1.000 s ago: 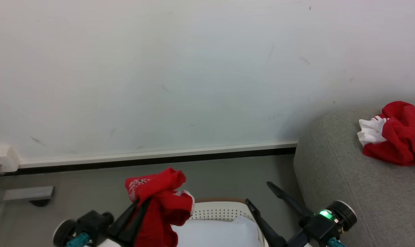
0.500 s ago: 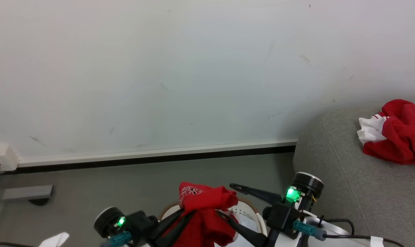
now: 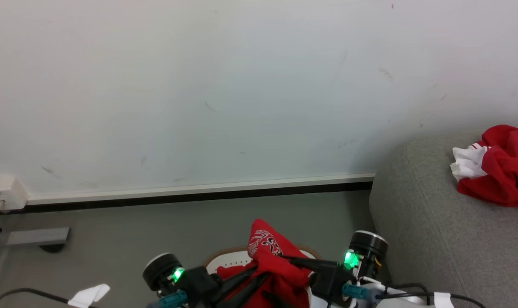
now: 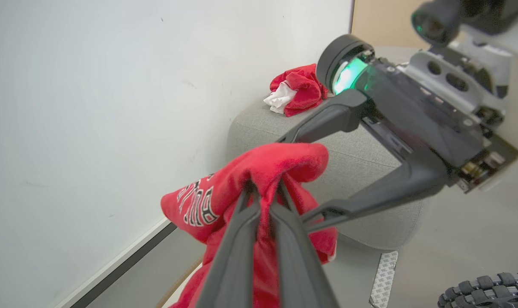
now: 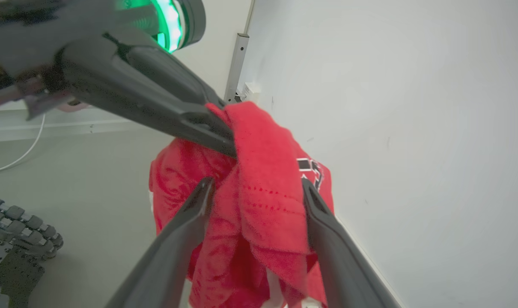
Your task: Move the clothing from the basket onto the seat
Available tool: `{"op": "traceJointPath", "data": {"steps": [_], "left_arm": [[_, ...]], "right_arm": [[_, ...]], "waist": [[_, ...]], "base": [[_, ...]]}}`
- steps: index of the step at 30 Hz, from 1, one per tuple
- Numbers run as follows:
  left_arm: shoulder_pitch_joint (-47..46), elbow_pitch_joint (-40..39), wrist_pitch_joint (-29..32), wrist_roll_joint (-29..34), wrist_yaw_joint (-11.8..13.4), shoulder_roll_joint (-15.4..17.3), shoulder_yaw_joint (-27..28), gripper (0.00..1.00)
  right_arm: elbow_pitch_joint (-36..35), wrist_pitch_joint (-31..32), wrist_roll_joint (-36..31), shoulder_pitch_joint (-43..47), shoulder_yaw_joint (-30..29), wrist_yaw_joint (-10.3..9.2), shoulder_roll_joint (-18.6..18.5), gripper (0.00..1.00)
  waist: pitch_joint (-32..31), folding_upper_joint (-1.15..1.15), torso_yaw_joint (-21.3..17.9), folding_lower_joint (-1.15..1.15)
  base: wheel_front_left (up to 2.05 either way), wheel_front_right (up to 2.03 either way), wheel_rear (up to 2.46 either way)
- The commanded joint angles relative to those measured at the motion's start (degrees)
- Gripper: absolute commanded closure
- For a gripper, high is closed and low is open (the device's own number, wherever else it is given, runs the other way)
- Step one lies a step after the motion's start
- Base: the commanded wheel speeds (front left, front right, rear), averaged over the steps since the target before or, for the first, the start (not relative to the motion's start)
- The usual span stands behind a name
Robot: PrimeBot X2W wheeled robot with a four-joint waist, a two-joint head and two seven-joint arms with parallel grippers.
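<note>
Fingers (image 4: 237, 252) of the left gripper (image 4: 263, 188) pinch a fold of the red BULLS garment (image 4: 280, 160), bunched above the laundry basket (image 3: 227, 258). It looks like light, limp cloth, likely to sag or slip. Fingers of the right gripper (image 5: 257, 188) stand spread around the thick hanging bunch, probably the safer hold, with the grey sofa (image 3: 434, 239) off to the right.

Head view looks down; wrists closely share the garment (image 4: 259, 169).
</note>
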Motion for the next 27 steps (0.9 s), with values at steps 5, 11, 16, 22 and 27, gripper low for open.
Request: {"op": "traceJointPath", "data": {"steps": [5,11,16,22,27], "left_arm": [[-1.2,-2.0,0.3,-1.1,-0.4,-0.3,-0.7,1.00],[-0.8,-2.7,0.3,-2.0,-0.4,0.0,-0.7,1.00],[-0.3,-2.9,-0.3,-2.7,0.2,-0.1,-0.5,1.00],[0.4,-2.3,-1.4,-3.2,1.0,0.0,0.1,0.00],[0.9,-1.6,-2.2,-3.4,1.6,-0.2,0.3,0.00]], "right_arm": [[-1.3,2.6,-0.9,2.3,0.1,-0.17,-0.1,0.00],[2.2,0.3,0.0,1.0,0.1,-0.17,0.2,1.00],[5.9,-2.9,2.0,0.0,0.0,-0.17,0.9,1.00],[9.0,-5.8,4.1,-0.5,-1.7,-0.18,1.1,1.00],[10.3,-7.5,5.2,-0.3,-4.3,-0.18,1.0,1.00]], "waist": [[0.0,0.00,0.0,0.00],[0.2,0.00,-0.1,0.00],[0.3,0.00,-0.2,0.00],[0.4,0.00,-0.5,0.00],[0.9,0.00,-1.1,0.00]], "base": [[0.00,0.00,0.00],[0.00,0.00,0.00],[0.00,0.00,0.00],[0.00,0.00,0.00],[0.00,0.00,0.00]]}}
